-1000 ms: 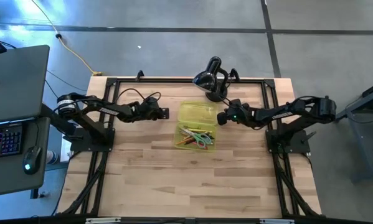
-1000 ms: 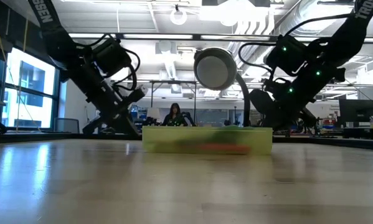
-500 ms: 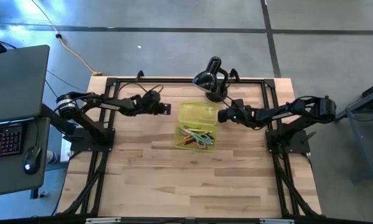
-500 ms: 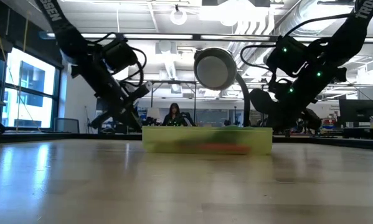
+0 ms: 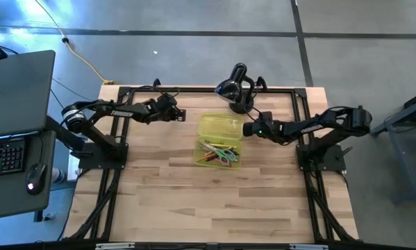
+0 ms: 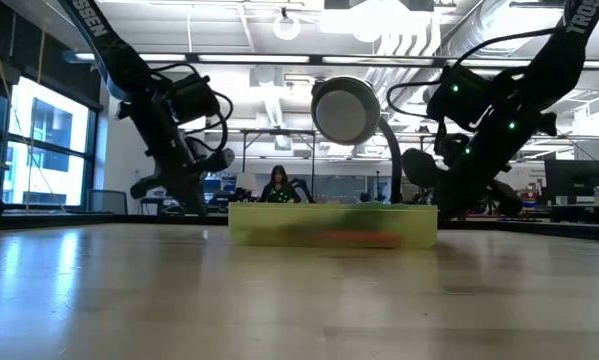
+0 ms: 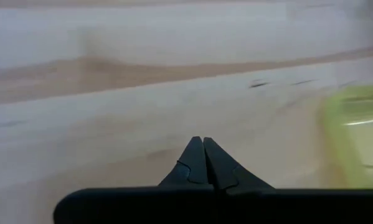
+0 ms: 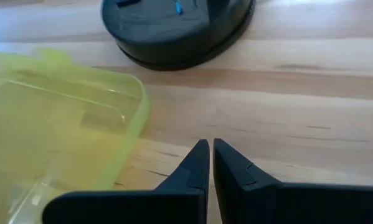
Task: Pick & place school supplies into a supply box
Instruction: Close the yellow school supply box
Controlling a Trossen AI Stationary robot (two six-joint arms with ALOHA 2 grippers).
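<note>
Pulling back toward ten o'clock, the left end effector (image 5: 178, 115) has moved away from the supply box (image 5: 219, 142) over the last second and now hangs above bare worktop (image 5: 194, 201), fingers pressed together on nothing. The right end effector (image 5: 247, 130) has barely shifted; it sits just beside the box's three o'clock edge, likewise closed and empty, near the black domed device (image 5: 234, 89). The pencils, pens and green-handled scissors (image 5: 218, 153) all lie inside the box's six o'clock half, at the worktop's centre. No supplies show loose on the wood, so the packing looks finished and both arms appear to be retiring.
</note>
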